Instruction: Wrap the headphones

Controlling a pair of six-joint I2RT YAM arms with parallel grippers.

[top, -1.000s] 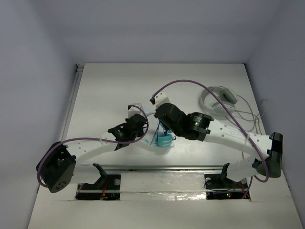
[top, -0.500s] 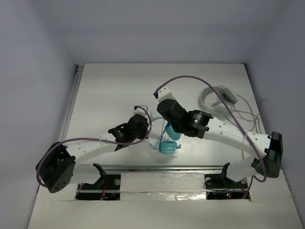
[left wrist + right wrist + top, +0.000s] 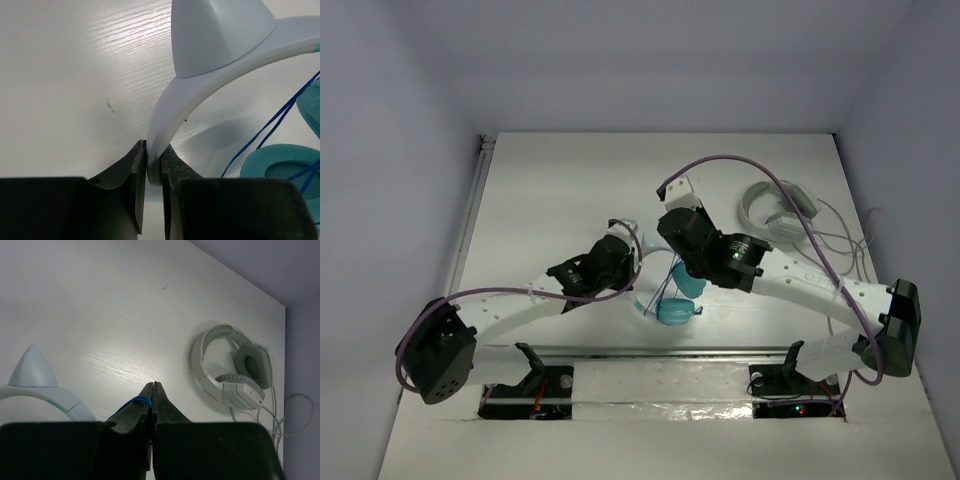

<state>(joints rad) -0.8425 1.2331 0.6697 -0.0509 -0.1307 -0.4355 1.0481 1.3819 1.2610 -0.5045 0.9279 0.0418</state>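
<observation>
Two arms reach inward from the near edge of the table and meet near its middle.

1. Nearest the bases, the left gripper is clenched on the headphones. Its jaws are pressed against both faces of the pale headband, with no visible gap on either side. From the jaws the band rises and arcs to the right. A pointed, ear-shaped piece stands on the band.

2. The headphones sit between the two wrists in the top view, just in front of the right wrist. The two teal ear cups lie close together, one nearer and one just behind it. Whether the cups rest on the table surface cannot be told.

3. The right gripper is above and just behind the cups. Its jaws are closed tight on the thin blue cord. A short loop of cord shows at the left side of the tips. In the top view, several strands run down from this gripper to the ear cups.

4. Farther back, at the right side of the table, white-and-grey headphones lie flat, well apart from both grippers. Their pale cables trail toward the right edge.
</observation>
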